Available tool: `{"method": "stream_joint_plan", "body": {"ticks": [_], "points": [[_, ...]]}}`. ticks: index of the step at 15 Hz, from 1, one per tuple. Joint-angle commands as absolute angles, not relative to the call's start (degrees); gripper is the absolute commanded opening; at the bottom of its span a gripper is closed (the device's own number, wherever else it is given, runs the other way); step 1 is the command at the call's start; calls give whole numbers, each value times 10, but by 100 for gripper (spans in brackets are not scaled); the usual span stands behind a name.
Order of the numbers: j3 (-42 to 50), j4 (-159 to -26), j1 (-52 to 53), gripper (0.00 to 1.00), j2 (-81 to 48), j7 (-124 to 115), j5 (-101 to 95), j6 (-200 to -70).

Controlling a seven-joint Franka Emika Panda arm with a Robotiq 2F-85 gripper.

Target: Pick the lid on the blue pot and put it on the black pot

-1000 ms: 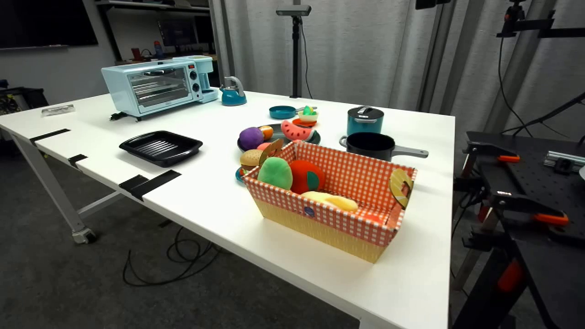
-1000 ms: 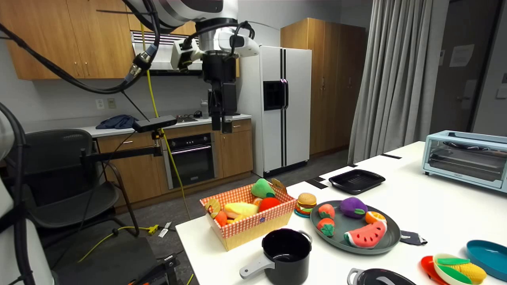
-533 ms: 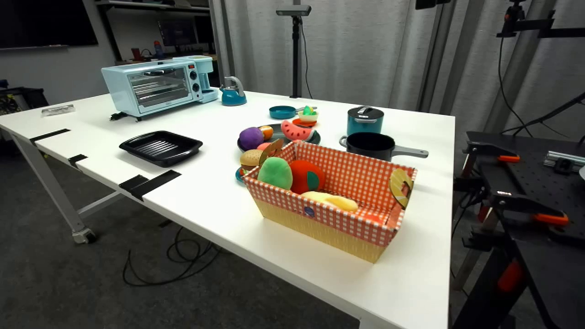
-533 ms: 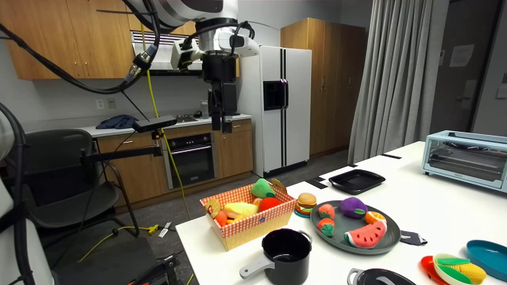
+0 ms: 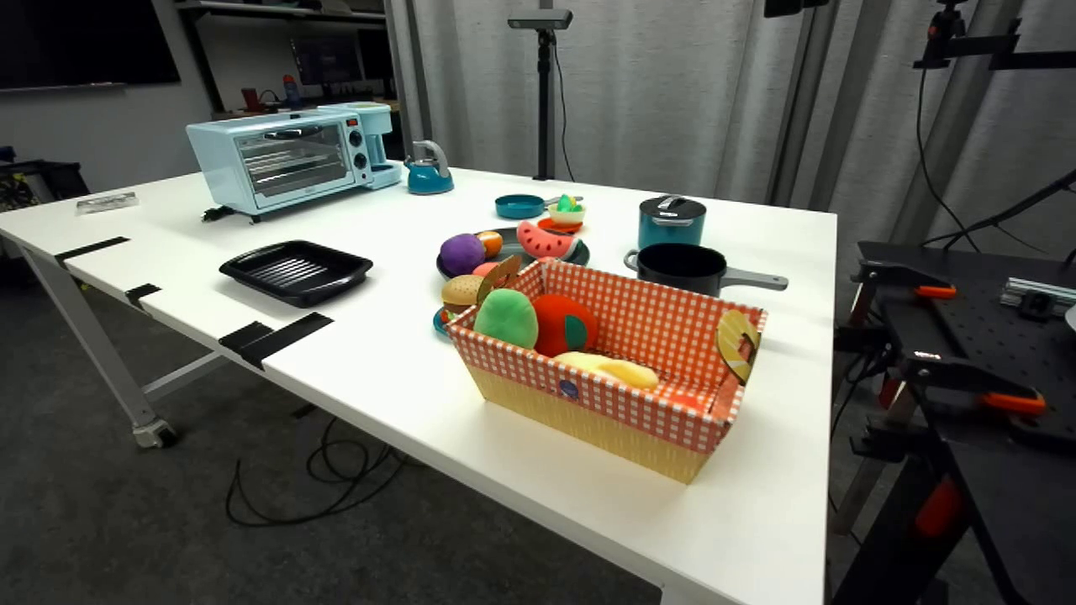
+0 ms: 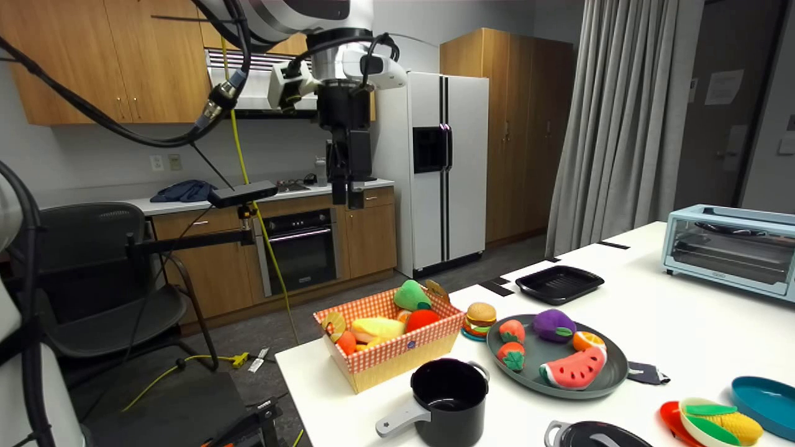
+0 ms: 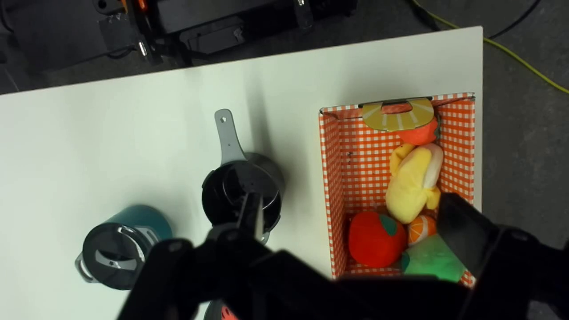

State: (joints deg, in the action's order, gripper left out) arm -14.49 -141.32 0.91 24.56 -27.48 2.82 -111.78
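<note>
The dark round lid (image 5: 672, 207) with a light handle sits on the teal blue pot (image 5: 671, 233). In the wrist view the lid (image 7: 111, 262) and blue pot (image 7: 153, 218) are at the lower left. Only the top of the lid (image 6: 599, 436) shows at the bottom edge of an exterior view. The black pot (image 6: 450, 416) stands uncovered beside it, with its grey handle sticking out; it also shows in the wrist view (image 7: 214, 195). My gripper (image 6: 348, 197) hangs high above the table. Its fingers are wide apart and empty in the wrist view (image 7: 351, 200).
A red checkered basket (image 5: 588, 416) of toy food stands at the table corner near the black pot. A grey pan (image 6: 596, 392) with toy fruit, a burger (image 6: 481, 316), a black tray (image 6: 559, 285), a teal pan (image 6: 767, 397) and a toaster oven (image 5: 277, 164) are also on the table.
</note>
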Motion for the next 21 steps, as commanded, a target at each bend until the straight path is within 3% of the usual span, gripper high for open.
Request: {"method": "stream_joint_plan", "body": {"ticks": [1, 8, 21], "points": [[-136, -1413, 19, 100, 244, -278, 24, -1117], [-135, -1416, 14, 100, 228, -292, 27, -1127], [-62, -1405, -26, 100, 56, -415, 0, -1243]]}}
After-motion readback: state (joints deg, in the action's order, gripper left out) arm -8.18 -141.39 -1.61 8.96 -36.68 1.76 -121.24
